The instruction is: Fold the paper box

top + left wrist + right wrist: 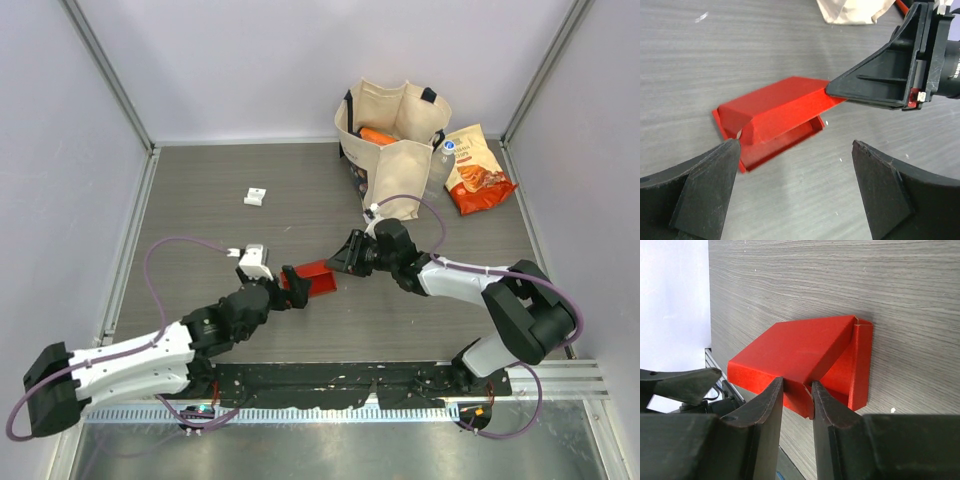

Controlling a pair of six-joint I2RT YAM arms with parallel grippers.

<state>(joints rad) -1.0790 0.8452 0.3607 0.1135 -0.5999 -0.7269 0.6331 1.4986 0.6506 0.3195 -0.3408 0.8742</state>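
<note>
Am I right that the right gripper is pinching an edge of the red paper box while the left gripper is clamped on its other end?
Not quite: the left gripper is open, jaws spread wide by the paper box, as the left wrist view shows. The right gripper does pinch its edge.

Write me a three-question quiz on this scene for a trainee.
1. True or false: the left gripper is clamped on the red box.
2. Fill in: in the top view, the snack bag lies to the ___ of the tote bag.
3. What does the right gripper pinch? A) the tote bag B) an edge of the red box C) the snack bag
Key: 1 false, its fingers stand wide apart; 2 right; 3 B.
</note>
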